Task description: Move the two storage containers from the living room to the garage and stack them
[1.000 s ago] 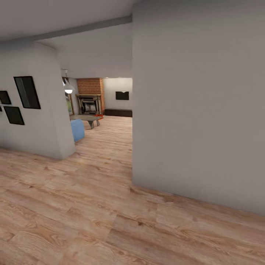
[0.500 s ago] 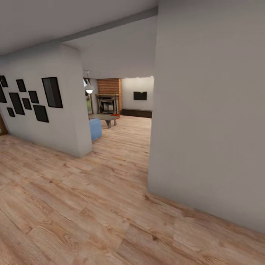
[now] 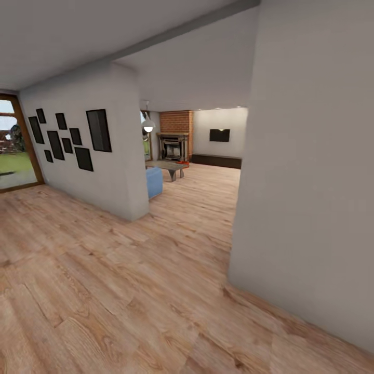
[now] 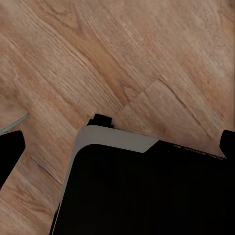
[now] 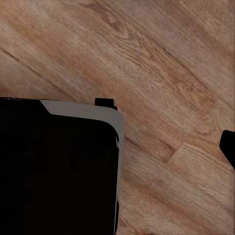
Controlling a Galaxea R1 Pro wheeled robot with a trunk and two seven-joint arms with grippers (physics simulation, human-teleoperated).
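A light wood-plank floor [image 3: 130, 291] runs through a hallway toward an opening between two pale walls. The near wall [image 3: 311, 182] stands close on one side; the other wall [image 3: 111, 176] carries a cluster of black picture frames [image 3: 70, 139]. Beside it, a wood-framed glass door [image 3: 13, 148] looks out on green lawn. Through the opening stand a brick fireplace [image 3: 175, 136], a white pendant lamp [image 3: 148, 126], a low dark coffee table [image 3: 169, 167], the end of a blue sofa [image 3: 154, 182], and a dark screen [image 3: 219, 135] on the far wall above a long low cabinet [image 3: 217, 160].
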